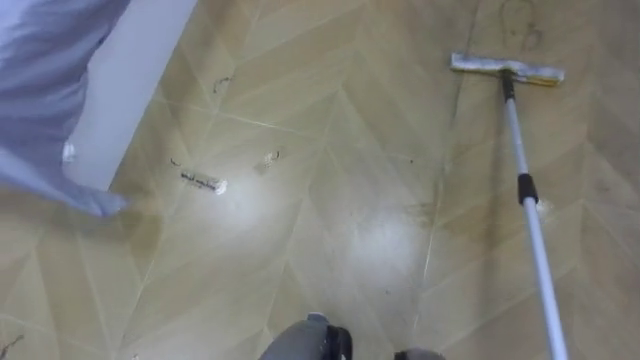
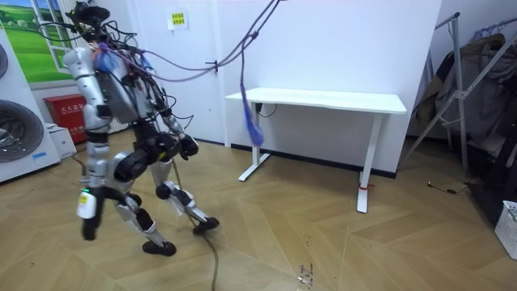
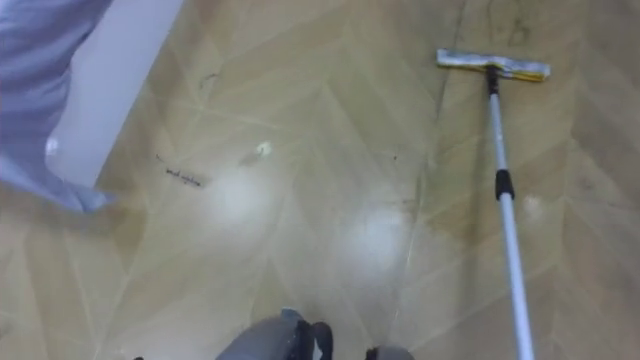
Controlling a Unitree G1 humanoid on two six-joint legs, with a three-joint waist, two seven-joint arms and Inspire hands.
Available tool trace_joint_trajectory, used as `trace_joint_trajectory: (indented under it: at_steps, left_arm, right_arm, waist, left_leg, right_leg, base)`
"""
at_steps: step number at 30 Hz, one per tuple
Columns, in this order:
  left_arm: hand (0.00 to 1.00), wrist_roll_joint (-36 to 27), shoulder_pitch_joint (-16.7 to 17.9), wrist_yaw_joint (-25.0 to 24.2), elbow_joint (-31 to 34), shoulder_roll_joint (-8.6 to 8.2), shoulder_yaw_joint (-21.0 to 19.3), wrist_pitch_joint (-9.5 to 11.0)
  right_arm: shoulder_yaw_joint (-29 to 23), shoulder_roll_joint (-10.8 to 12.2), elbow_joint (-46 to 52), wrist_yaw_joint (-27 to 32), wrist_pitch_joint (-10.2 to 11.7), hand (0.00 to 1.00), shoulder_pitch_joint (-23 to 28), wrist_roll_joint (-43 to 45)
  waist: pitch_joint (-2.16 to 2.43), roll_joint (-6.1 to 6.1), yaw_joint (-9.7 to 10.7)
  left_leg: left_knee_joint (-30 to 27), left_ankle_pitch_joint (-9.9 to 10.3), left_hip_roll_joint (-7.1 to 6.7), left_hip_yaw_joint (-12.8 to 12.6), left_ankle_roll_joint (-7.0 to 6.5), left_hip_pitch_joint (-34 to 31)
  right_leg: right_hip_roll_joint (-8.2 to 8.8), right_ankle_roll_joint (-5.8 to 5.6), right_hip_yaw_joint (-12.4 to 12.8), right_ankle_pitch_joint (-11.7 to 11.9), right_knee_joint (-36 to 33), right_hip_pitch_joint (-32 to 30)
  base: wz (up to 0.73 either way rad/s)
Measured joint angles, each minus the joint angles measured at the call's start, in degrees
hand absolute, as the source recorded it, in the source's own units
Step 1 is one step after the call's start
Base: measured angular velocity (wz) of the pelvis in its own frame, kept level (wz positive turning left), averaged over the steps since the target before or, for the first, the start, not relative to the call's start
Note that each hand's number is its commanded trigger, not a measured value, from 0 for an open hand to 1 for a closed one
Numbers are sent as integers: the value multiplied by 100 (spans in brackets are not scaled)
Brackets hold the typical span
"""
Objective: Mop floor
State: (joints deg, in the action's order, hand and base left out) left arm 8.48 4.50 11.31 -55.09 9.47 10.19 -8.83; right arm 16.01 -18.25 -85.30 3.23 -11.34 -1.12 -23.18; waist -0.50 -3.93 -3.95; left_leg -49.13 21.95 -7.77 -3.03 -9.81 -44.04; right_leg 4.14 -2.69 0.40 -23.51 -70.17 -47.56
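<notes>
The mop (image 1: 519, 150) stands at the frame's upper right, its flat, narrow head with a grubby pale pad on the floor (image 1: 330, 240). Its slim white pole has a black collar. The floor is glossy herringbone planking. At upper left are a white table (image 1: 130, 80) and bluish cloth (image 1: 40, 100). The left hand (image 2: 187, 147) and right hand (image 2: 87, 220) are out of my view, so I cannot tell how the fingers stand.

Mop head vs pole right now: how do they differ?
The flat pale rectangular mop head is short and wide, lying crosswise on the herringbone wood floor; the thin white mop pole is long, running to the view's lower edge. The head looks grey-yellow; the pole is white with black collars. They join at the head's middle.
</notes>
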Motion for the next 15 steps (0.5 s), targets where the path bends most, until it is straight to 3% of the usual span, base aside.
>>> trace_joint_trajectory:
  at_steps: [2,3,4,5,7,9,10,11,12,13,14,15]
  left_arm:
    - [0,0,21,45,-48,-18,8,-43]
    - [0,-4,45,46,-68,-24,6,-50]
    - [0,-7,140,51,-88,-39,0,-95]
    - [0,-7,196,52,-101,-62,4,-143]
    - [0,-219,287,50,-118,-100,-71,-337]
    - [0,-473,289,81,-162,-64,-141,-375]
    - [0,-626,318,112,-110,-3,-70,-381]
    - [0,-707,463,161,55,75,-7,-411]
    - [0,-706,539,180,132,97,21,-413]
    - [0,-707,664,180,248,104,24,-408]
    - [0,-681,723,159,349,105,46,-406]
    - [0,-660,733,143,369,105,67,-410]
  right_arm:
    - [-80,230,9,113,-32,100,50,76]
    - [-102,260,10,117,-70,100,53,77]
    - [-119,284,15,116,-125,100,61,88]
    - [-127,277,35,121,-163,100,71,106]
    - [-164,256,88,151,-321,100,-86,130]
    - [-183,216,54,142,-377,100,-326,131]
    - [-194,173,-4,121,-414,100,-563,132]
    - [-190,128,39,75,-449,100,-814,152]
    - [-170,90,79,43,-445,100,-941,154]
    - [-142,0,207,-23,-441,100,-1178,154]
    - [-134,-113,282,-115,-422,100,-1353,126]
    - [-114,-159,286,-158,-406,100,-1395,93]
  waist:
    - [-34,26,54]
    - [-35,28,52]
    - [-46,30,45]
    - [-50,60,23]
    - [-31,28,-139]
    - [-48,69,-189]
    - [-47,124,-322]
    - [-38,280,-435]
    - [-72,378,-460]
    - [-118,503,-540]
    - [-98,566,-569]
    - [-105,582,-610]
  left_leg:
    - [181,86,12,1,65,286]
    - [180,148,27,3,83,352]
    - [122,295,45,14,133,501]
    - [79,360,74,25,168,557]
    - [-123,541,224,52,368,743]
    - [-911,442,419,-112,606,538]
    - [-1709,95,625,-197,908,218]
    - [-2401,-461,674,-218,1031,-97]
    - [-2694,-785,706,-220,1077,-268]
    - [-3138,-1355,706,-217,1082,-598]
    - [-3256,-1405,711,-147,1060,-895]
    - [-3182,-1323,736,-148,1009,-1017]
  right_leg:
    - [-17,109,2,101,1325,-199]
    - [-20,155,-52,182,1700,-188]
    - [-25,247,-127,458,1991,-139]
    - [-30,274,-169,493,2001,-54]
    - [-138,510,-301,371,1926,202]
    - [-201,565,-358,82,1691,283]
    - [-327,637,-311,-81,1465,305]
    - [-350,696,-242,-257,1216,281]
    - [-372,730,-211,-319,1129,288]
    - [-405,812,-170,-420,1012,315]
    - [-476,836,-156,-509,951,319]
    - [-511,838,-154,-541,945,347]
  base:
    - [-8]
    - [-8]
    - [-9]
    - [-25]
    - [-16]
    - [9]
    - [-26]
    - [-37]
    - [-28]
    - [-9]
    - [0]
    - [0]
